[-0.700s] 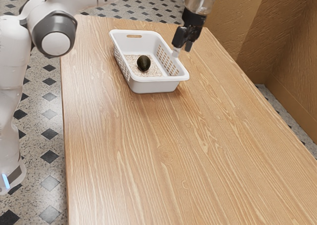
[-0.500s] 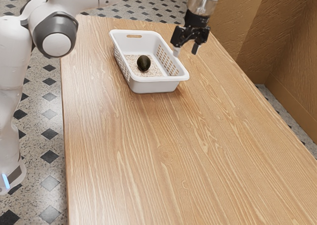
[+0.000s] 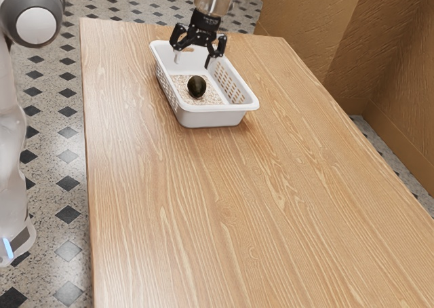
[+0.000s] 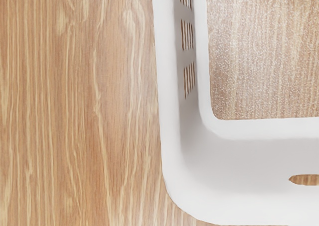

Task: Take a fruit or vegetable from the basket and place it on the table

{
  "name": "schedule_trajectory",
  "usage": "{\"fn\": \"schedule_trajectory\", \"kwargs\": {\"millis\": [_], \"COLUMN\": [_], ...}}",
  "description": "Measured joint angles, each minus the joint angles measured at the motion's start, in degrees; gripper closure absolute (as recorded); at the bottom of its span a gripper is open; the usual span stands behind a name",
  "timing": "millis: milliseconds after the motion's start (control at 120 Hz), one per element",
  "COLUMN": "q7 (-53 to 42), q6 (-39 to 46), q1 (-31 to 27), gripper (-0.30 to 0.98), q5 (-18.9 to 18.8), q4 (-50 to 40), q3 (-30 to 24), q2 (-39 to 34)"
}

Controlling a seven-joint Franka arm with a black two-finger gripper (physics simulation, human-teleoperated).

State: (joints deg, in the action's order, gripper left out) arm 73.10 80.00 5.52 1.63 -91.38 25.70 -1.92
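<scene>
In the exterior view my gripper (image 3: 193, 58) hangs over the far part of the white basket (image 3: 215, 118), its two fingers spread apart with nothing between them. A dark, rounded fruit or vegetable (image 3: 196, 87), blackish green, lies on the basket's floor, nearer the camera than the gripper and lower down. The wrist view looks down on a corner of the basket (image 4: 239, 159), with its slotted wall and a handle hole.
The wooden table (image 3: 203, 213) stretches from the basket toward the camera. Bare wood (image 4: 75, 106) lies beside the basket in the wrist view. A brown textured wall (image 3: 393, 70) stands beyond the table at the exterior view's right.
My gripper has moved toward the exterior view's left, from beside the basket's right rim to over its far part, and has turned so both fingers show. The basket and dark item have stayed put.
</scene>
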Motion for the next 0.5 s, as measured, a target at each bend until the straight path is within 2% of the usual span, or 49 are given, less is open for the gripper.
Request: {"fn": "schedule_trajectory", "kwargs": {"millis": [142,250,500], "q7": [-7.8,-12.7,-22.2], "q6": [1.8,2.7,4.8], "q1": [-2.0,-4.3,-3.3], "gripper": [0.0,0.0,0.01], "q5": [-0.2,0.4,1.6], "q4": [-4.5,-5.3,-4.5], "q3": [4.6,5.0,5.1], "q2": [-2.1,-0.8,1.4]}}
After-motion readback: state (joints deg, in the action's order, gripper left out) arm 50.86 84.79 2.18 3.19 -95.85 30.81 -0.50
